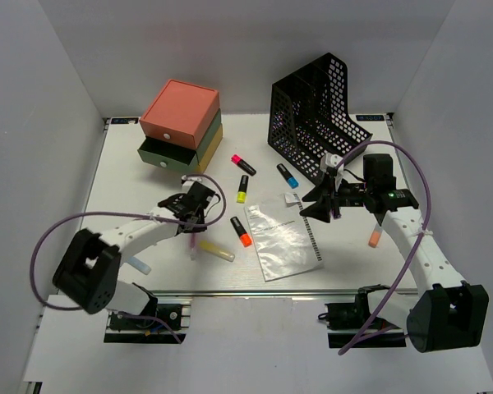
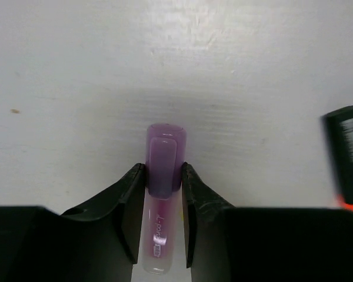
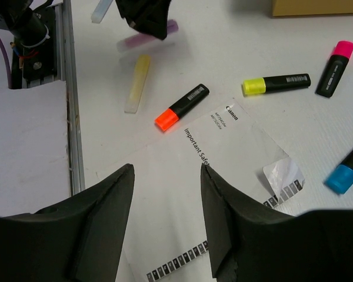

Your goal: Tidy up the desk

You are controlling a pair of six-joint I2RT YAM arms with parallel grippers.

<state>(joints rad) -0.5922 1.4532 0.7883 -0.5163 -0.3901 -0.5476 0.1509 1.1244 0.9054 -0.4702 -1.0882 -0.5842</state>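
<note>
White counter filled the middle of the top view, boxed in by white walls, w/ a metal rail along its near edge by the arm bases. Left jaws were clenched on a pale purple pen raised off the counter, one finger pressed to each side of its cap end. Right jaws stood released, nothing btwn them, hovering over a bagged leaflet at centre. Just left of the leaflet lay an orange-capped highlighter & a pale yellow pen. Farther back lay a yellow-capped highlighter, a pink-capped highlighter & a blue-capped highlighter, all apart. Black mesh file holder stood back R, stacked drawer box back L. A pale orange pen lay nr the right arm.
</note>
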